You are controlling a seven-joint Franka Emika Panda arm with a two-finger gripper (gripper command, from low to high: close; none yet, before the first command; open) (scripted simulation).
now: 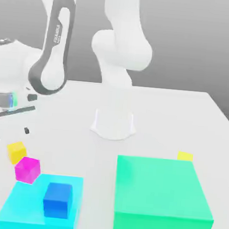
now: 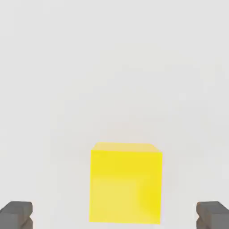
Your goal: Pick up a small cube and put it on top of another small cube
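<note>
Closest to the lens, the yellow cube (image 2: 125, 182) sits on the white table (image 2: 112, 67), centered between the gripper (image 2: 114, 215) fingertips (image 2: 16, 214), which stand wide apart. So this looks like the reach step, nothing held yet. Next it probably needs to drop straight down, pinch, then carry to the blue cube (image 1: 57, 199) on the cyan block (image 1: 20, 208), just past the magenta cube (image 1: 27, 169).

The Franka arm (image 1: 115, 48) is glossy white with rounded joints; one link (image 1: 53, 47) bears a grey band and lettering. The fingertips (image 2: 16, 214) are dark grey blocks.
</note>
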